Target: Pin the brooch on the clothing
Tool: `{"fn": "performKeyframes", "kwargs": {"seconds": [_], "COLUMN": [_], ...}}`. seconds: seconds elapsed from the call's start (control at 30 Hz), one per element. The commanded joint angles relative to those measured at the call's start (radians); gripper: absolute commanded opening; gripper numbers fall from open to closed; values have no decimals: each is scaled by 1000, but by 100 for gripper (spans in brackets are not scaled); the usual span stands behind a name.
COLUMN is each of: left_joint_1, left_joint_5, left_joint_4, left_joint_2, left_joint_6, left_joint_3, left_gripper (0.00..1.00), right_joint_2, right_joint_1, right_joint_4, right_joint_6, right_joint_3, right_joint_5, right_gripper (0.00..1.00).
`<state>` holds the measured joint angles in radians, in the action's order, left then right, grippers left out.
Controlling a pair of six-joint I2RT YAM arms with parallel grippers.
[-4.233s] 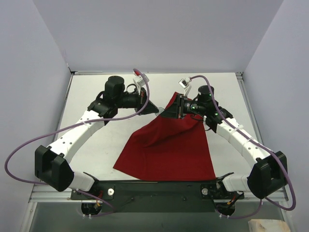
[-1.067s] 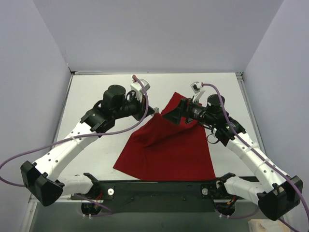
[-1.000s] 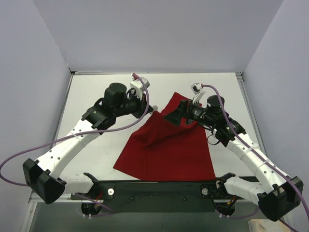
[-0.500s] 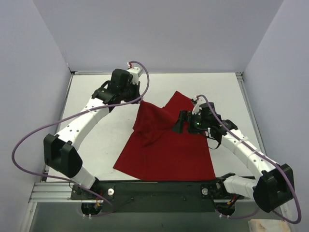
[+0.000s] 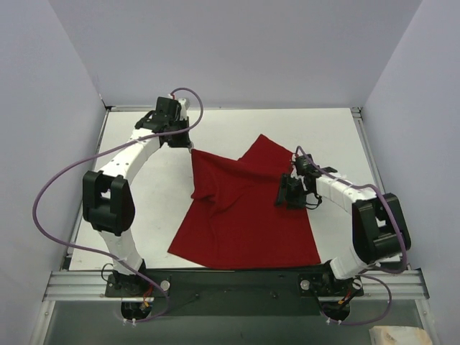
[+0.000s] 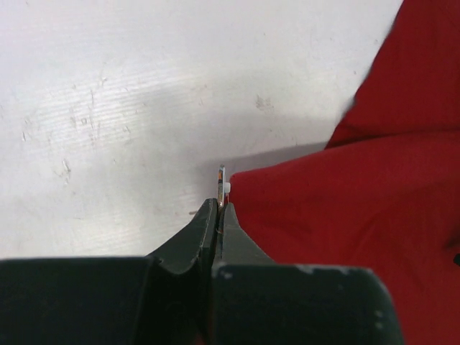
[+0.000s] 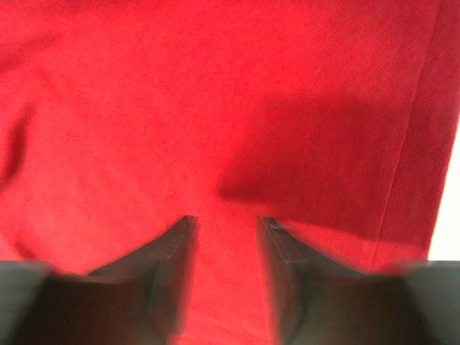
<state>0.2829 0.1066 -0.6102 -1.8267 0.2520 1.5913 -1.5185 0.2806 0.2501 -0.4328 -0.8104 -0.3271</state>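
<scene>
The dark red T-shirt [image 5: 244, 215] lies spread on the white table [image 5: 330, 136], with one corner drawn out to the back left. My left gripper [image 5: 189, 146] is at that corner. In the left wrist view my left gripper [image 6: 218, 206] is shut on the brooch [image 6: 222, 178], seen edge-on as a thin disc with a white bit, touching the shirt's edge [image 6: 323, 208]. Its colours do not show. My right gripper [image 5: 287, 192] hovers open over the shirt's right part. In the right wrist view my right gripper [image 7: 226, 223] is open and empty above red cloth [image 7: 215, 93].
Grey walls close the table on the left, back and right. A black rail [image 5: 230, 279] runs along the near edge between the arm bases. Purple cables [image 5: 50, 194] loop beside both arms. Bare table lies left of the shirt [image 5: 151, 208].
My left arm swung to the back left, pulling the shirt's corner with it. My right gripper let go of the raised fold, opened, and moved down and nearer over the shirt, which now lies flatter.
</scene>
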Motion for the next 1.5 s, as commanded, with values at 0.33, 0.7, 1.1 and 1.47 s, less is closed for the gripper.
{"fn": "performKeyframes", "kwargs": {"seconds": [0.33,0.7,1.1,1.47], "left_joint_1": [-28,-40,-40,-40], "left_joint_5": [-10,-25,7,82], "left_joint_4": [-43,-157,-195,-162], "left_joint_2": [-294,-483,-282,295], "left_joint_6": [-11,-16,-31,61], "left_joint_3": [317,659,720,215], "left_gripper": [0,0,79,84], "right_joint_2": [-271,-304,44,538], "right_joint_1": [-27,-64,-63,-61], "right_joint_4": [87,107,107,204], "right_joint_6": [-3,-1,-27,-86], "right_joint_3": [-237,-349,-359,-216], "right_joint_5": [114,100,30,-4], "right_gripper": [6,5,42,99]}}
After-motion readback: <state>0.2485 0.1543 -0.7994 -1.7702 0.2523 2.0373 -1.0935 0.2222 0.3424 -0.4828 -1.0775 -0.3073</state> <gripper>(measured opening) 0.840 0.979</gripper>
